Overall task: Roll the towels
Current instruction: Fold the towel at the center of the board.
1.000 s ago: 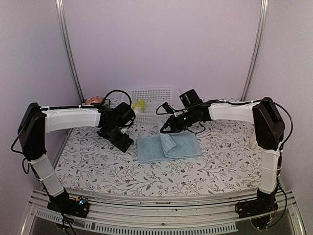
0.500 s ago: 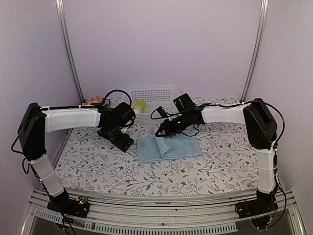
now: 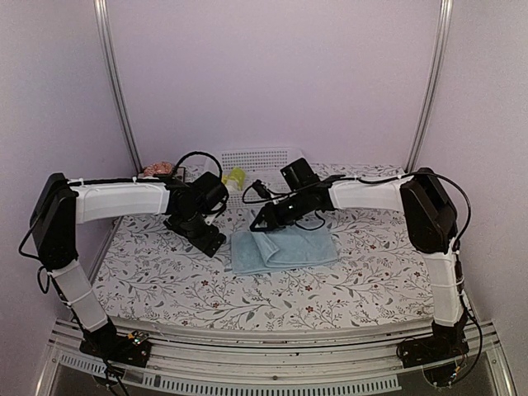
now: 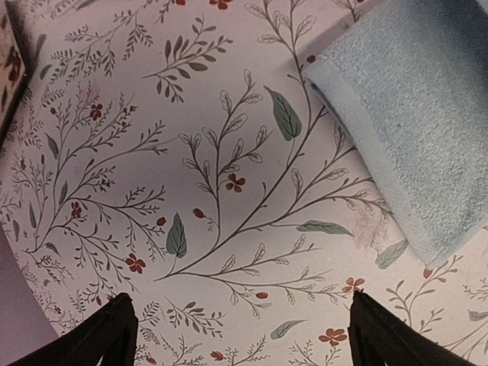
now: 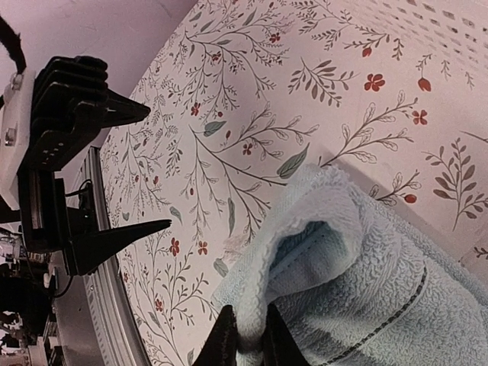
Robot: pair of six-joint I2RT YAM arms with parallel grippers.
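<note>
The pale blue towel (image 3: 290,247) lies on the floral mat, its left part folded over into a loose loop. My right gripper (image 3: 258,224) is shut on that lifted fold; in the right wrist view the two fingertips (image 5: 250,339) pinch the towel's (image 5: 366,267) thick edge. Just left of the towel, my left gripper (image 3: 206,241) hovers low over the mat, open and with nothing in it (image 4: 240,335). The towel's corner (image 4: 412,130) shows at the upper right of the left wrist view. A yellow-green towel (image 3: 237,176) sits at the white basket's left end.
The white perforated basket (image 3: 264,161) stands at the back centre against the wall. A small pinkish object (image 3: 157,170) lies at the back left. The floral mat (image 3: 165,280) covers the table up to the metal rail at the near edge.
My right gripper has moved left, drawing the blue towel's fold further over towards the towel's left edge. The left arm has stayed still and open.
</note>
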